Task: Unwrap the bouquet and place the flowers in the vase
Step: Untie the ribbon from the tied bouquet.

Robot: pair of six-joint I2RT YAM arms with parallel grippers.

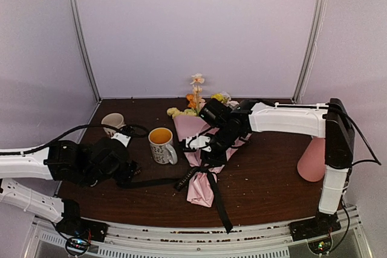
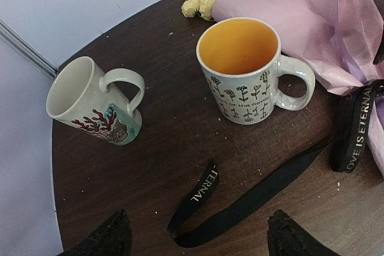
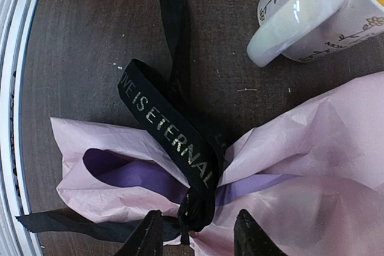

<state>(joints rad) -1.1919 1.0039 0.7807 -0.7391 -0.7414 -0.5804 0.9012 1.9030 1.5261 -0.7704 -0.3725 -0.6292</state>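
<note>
Left gripper (image 2: 199, 226) hangs well above the table (image 1: 266, 173) near the front edge. Its fingers are spread wide and hold nothing. A loose end of the black ribbon (image 2: 252, 199) lies on the wood between them. Just beyond it sit an orange-lined mug (image 2: 240, 70) and, further left, a coral-print mug (image 2: 90, 103).

The right gripper (image 3: 195, 235) is down at the waist of the bouquet (image 1: 202, 173). Its fingers are about half apart, one on each side of the ribbon's knot, with a gap on both sides. The bouquet lies mid-table, its pink paper still wrapped and tied. The narrow end points to the front and the flowers (image 1: 196, 96) point toward the back wall.

The pink vase (image 1: 311, 160) stands well to the right, partly behind the right arm and apart from the bouquet.
</note>
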